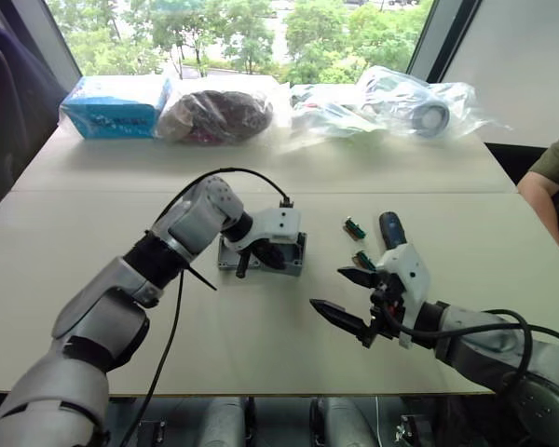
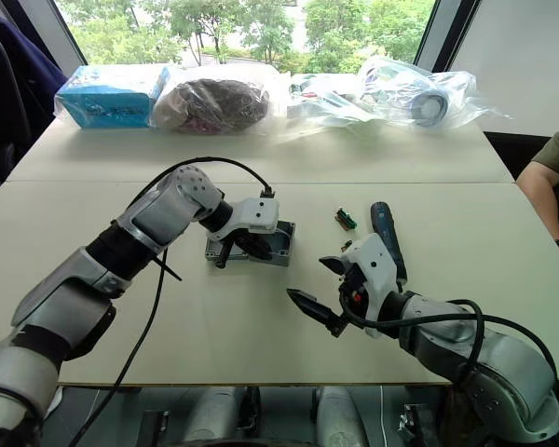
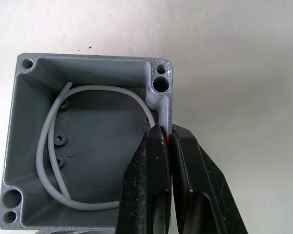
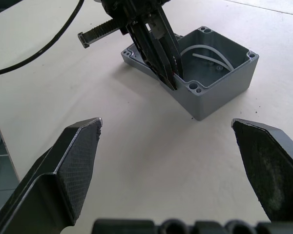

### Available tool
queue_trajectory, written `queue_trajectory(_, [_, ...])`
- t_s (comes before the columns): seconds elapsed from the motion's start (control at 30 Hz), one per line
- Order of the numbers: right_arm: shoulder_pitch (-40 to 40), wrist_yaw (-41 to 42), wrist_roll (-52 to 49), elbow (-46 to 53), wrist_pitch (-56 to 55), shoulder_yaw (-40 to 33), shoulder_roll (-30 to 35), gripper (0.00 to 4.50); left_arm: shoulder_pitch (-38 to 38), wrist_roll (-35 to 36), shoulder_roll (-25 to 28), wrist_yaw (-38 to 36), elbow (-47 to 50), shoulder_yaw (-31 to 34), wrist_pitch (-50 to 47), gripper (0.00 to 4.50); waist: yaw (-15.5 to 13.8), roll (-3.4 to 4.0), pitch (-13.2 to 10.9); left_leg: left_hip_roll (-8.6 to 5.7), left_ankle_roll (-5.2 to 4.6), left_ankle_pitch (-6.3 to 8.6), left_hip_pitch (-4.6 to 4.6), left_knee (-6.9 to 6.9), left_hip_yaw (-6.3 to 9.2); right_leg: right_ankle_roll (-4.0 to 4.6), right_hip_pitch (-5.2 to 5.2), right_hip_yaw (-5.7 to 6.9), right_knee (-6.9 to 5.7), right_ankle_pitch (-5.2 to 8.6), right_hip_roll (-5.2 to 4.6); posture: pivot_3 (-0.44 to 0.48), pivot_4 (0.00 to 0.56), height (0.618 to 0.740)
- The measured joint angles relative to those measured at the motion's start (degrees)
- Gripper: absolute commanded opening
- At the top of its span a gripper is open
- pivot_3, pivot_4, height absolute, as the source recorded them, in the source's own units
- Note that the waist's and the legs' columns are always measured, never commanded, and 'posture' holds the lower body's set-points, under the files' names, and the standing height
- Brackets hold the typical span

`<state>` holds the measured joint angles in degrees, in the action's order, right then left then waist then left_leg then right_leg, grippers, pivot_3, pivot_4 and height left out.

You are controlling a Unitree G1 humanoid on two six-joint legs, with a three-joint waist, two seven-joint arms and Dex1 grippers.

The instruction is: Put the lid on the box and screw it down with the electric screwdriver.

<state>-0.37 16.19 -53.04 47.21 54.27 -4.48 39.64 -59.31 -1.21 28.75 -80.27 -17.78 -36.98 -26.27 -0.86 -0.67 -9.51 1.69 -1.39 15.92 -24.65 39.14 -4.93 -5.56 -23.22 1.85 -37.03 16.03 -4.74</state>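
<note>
The box [image 3: 93,146] stands open on the table with a white wire [image 3: 44,146] looped inside. My left gripper [image 3: 168,134] is shut on one side wall, where a red mark shows between the fingers. The lid [image 4: 133,54], a flat grey piece, lies against the box's far-left side [image 1: 227,253], partly under my left gripper [image 1: 259,250]. The electric screwdriver [image 1: 391,228], dark and pen-shaped, lies to the right of the box, behind my right wrist. My right gripper [image 1: 328,289] hovers open and empty to the front right of the box [image 4: 219,83].
Two small green blocks [image 1: 354,226] [image 1: 363,259] lie between the box and the screwdriver. A blue carton [image 1: 116,104] and several plastic bags [image 1: 391,98] line the table's far edge. A person's arm [image 1: 552,186] is at the right edge.
</note>
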Motion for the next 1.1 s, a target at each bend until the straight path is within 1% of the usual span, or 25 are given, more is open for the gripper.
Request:
queue_trajectory(0.13, [1.3,0.6,-0.2,0.1,0.0,-1.0,0.5,4.50,-3.5,0.1,-2.5,-1.8,-8.9,1.3,8.4,0.14,-0.1,-0.02,0.0,-0.02,-0.01,0.00,-0.03,0.04,0.00,0.00,-0.01,0.01,-0.02,0.00,-0.02,0.000,0.150,0.740])
queue_trajectory(0.23, [2.3,1.2,-0.9,0.1,0.0,-2.1,1.6,4.50,-7.0,0.9,-3.1,-6.0,-14.7,3.2,16.8,0.14,0.1,-0.02,0.0,-0.01,-0.03,0.02,-0.08,0.04,-0.01,0.00,-0.08,0.01,-0.01,0.00,-0.01,0.000,0.150,0.740])
queue_trajectory(0.3, [2.7,1.5,-1.3,0.1,0.0,-3.1,2.0,4.50,-9.1,3.5,-2.9,-9.7,-16.6,3.7,21.7,0.14,0.1,-0.02,0.0,0.01,-0.04,0.02,-0.08,0.03,-0.01,0.00,-0.09,0.01,-0.01,0.00,0.01,0.000,0.150,0.740])
queue_trajectory(0.37, [3.2,1.5,-1.7,0.2,0.0,-3.4,2.1,4.50,-10.1,6.1,-2.5,-11.2,-17.3,2.1,24.8,0.14,0.2,-0.01,0.0,0.01,-0.04,0.02,-0.08,0.03,0.00,0.00,-0.09,0.00,-0.02,0.00,0.01,0.000,0.150,0.740])
queue_trajectory(0.5, [4.7,0.9,-2.4,1.3,0.0,-4.4,2.1,4.50,-10.3,9.7,-0.6,-12.0,-18.3,-6.1,33.3,0.14,0.1,-0.02,0.0,0.01,-0.04,0.02,-0.08,0.04,0.00,0.00,-0.09,-0.01,-0.04,0.00,0.00,0.000,0.150,0.740])
queue_trajectory(0.6, [5.8,-0.1,-2.9,2.6,0.0,-5.2,2.1,4.50,-10.5,10.1,-0.9,-12.0,-20.8,-9.1,37.2,0.14,0.0,-0.03,0.0,0.00,-0.04,0.02,-0.09,0.07,0.00,0.00,-0.07,0.00,-0.04,0.00,-0.02,0.000,0.150,0.740])
queue_trajectory(0.7, [7.2,-1.0,-3.3,3.2,0.0,-5.5,2.1,4.50,-12.1,10.7,-3.1,-12.0,-24.5,-9.0,37.6,0.88,-0.2,-0.05,0.0,-0.02,-0.05,0.03,-0.13,0.09,0.02,0.00,-0.08,0.03,-0.03,0.00,-0.03,0.000,0.150,0.740])
queue_trajectory(0.77, [8.1,-1.5,-3.5,4.1,0.0,-5.7,2.1,4.50,-14.2,11.4,-3.5,-12.0,-25.6,-8.9,36.7,1.66,0.1,-0.05,0.0,-0.02,-0.05,0.03,-0.16,0.10,0.02,0.00,-0.11,0.02,-0.04,0.00,-0.02,0.000,0.150,0.740])
queue_trajectory(0.8, [8.5,-1.8,-3.5,4.4,0.0,-5.7,2.1,4.50,-15.1,11.7,-3.5,-12.0,-26.1,-8.6,36.5,2.13,0.1,-0.05,0.0,-0.01,-0.06,0.03,-0.16,0.10,0.03,0.00,-0.11,0.02,-0.03,0.00,-0.01,0.000,0.150,0.740])
queue_trajectory(0.83, [8.8,-2.0,-3.5,4.5,-0.1,-5.8,2.1,4.50,-15.8,11.7,-3.9,-12.0,-26.9,-7.4,36.0,2.52,0.2,-0.05,0.0,-0.01,-0.06,0.03,-0.16,0.10,0.03,0.00,-0.12,0.02,-0.03,0.00,0.01,0.000,0.150,0.740])
queue_trajectory(0.87, [9.1,-2.2,-3.5,4.5,-0.1,-5.8,2.1,4.50,-16.1,11.4,-4.2,-12.0,-27.4,-6.5,35.4,2.99,0.2,-0.04,0.0,0.00,-0.06,0.03,-0.16,0.10,0.03,0.00,-0.12,0.02,-0.04,0.00,0.02,0.000,0.150,0.740])
queue_trajectory(0.93, [9.1,-2.3,-3.5,4.5,-0.2,-5.8,2.0,4.50,-16.2,9.4,-5.2,-11.6,-29.0,-5.1,34.5,3.76,0.2,-0.04,0.0,0.01,-0.06,0.03,-0.16,0.10,0.03,0.00,-0.14,0.02,-0.04,0.00,0.05,0.000,0.150,0.740])
queue_trajectory(1.1, [6.9,-2.0,-3.5,4.3,-0.2,-5.4,2.1,4.50,-15.9,3.8,-6.9,-9.6,-31.8,-3.7,34.4,3.76,0.1,-0.05,0.0,0.00,-0.06,0.03,-0.16,0.10,0.02,0.00,-0.14,0.01,-0.04,0.00,0.03,0.000,0.150,0.740])
